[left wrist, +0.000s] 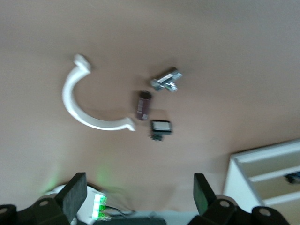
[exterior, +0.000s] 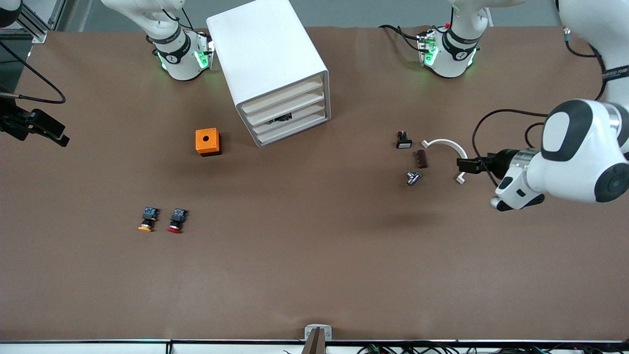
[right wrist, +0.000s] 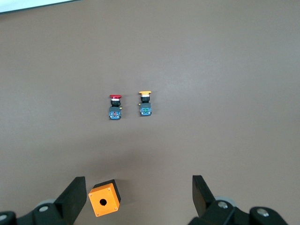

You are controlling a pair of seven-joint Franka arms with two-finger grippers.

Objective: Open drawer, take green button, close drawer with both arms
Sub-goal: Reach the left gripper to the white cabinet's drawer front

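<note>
Grippers left [left wrist: 136, 199] and right [right wrist: 136, 197] spread empty; button hidden inside cabinet [exterior: 268, 64].

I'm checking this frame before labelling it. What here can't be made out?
- The button: not identifiable; only a small dark shape shows in one drawer gap in the front view.
- Right claw: outside the front view; open in its wrist view.
- Left claw: fingertips cut by the wrist view's edge.

Orange box [exterior: 208, 141] with round top hole lies on brown table [exterior: 304, 255], directly beneath right gripper [right wrist: 138, 194]; orange-capped button [exterior: 147, 219] and red-capped button [exterior: 176, 220] side by side ahead of it. White curved clip [exterior: 446, 146], dark brown block [exterior: 421, 159], small metal fitting [exterior: 413, 178] and black switch [exterior: 403, 140] clustered just ahead of left gripper [exterior: 464, 165]
</note>
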